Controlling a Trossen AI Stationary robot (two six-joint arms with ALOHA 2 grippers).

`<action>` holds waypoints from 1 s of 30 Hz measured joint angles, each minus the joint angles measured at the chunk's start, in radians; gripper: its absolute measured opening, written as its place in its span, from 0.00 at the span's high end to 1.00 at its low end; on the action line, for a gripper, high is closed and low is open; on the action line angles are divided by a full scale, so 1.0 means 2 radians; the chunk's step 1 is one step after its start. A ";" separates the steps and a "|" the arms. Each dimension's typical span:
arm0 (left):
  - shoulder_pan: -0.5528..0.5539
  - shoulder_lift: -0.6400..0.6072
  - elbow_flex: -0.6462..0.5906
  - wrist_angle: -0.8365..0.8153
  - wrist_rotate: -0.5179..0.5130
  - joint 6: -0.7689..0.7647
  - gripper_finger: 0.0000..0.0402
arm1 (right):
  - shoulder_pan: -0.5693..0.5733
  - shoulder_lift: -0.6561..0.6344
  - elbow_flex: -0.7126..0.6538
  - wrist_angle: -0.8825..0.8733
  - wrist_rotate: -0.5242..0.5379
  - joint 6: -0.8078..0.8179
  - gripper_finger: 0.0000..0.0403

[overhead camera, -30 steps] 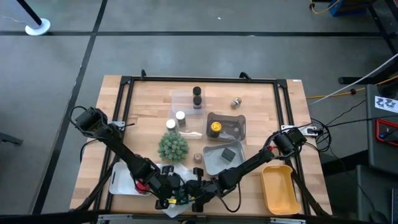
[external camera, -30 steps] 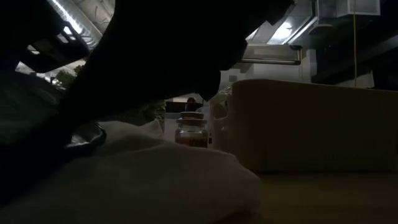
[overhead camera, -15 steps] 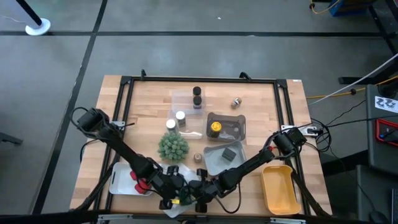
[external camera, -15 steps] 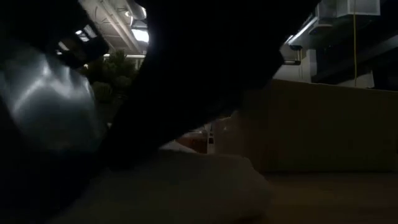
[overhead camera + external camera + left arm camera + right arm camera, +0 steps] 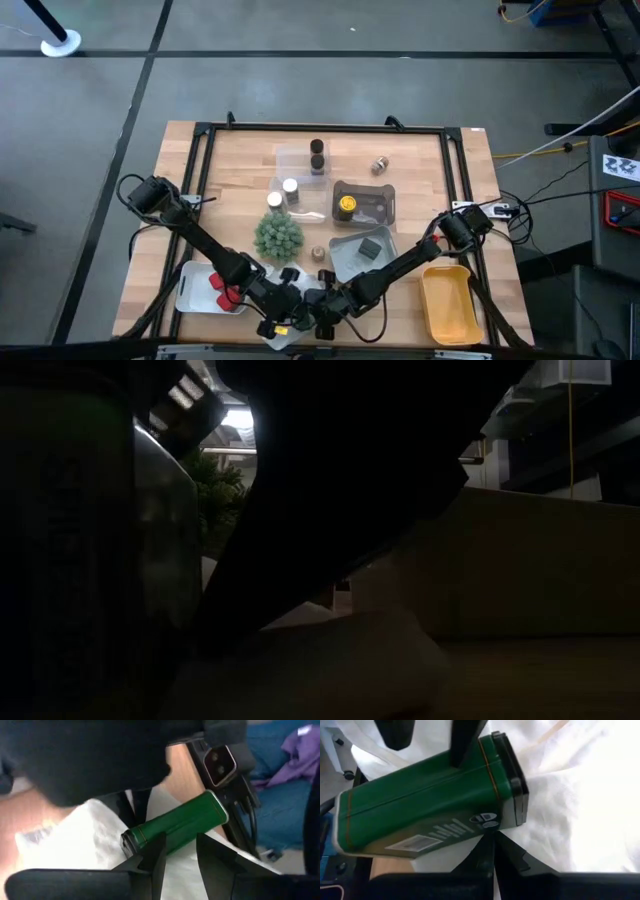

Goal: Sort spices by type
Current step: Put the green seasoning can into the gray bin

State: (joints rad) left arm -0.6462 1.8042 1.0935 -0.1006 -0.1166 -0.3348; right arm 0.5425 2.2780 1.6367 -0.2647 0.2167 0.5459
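L gripper (image 5: 180, 851) part open above green tin (image 5: 176, 825) over white bag (image 5: 570, 795) at near table edge, R gripper (image 5: 492, 851) closed under it; tin could slip or snag bag if arms tug unevenly.

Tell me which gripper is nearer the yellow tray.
Right. The right gripper sits at the table's near edge, closer to the yellow tray; the left gripper lies just beyond it, farther away.

A dark arm (image 5: 330, 480) blocks most of the low view.
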 joint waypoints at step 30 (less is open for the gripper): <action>0.008 -0.014 -0.001 -0.012 0.001 0.064 0.63 | 0.000 0.000 0.000 0.001 -0.014 0.000 0.99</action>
State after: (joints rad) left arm -0.6292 1.7769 1.0924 -0.1253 -0.1150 -0.2062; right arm 0.5426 2.2780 1.6367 -0.2633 0.1896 0.5457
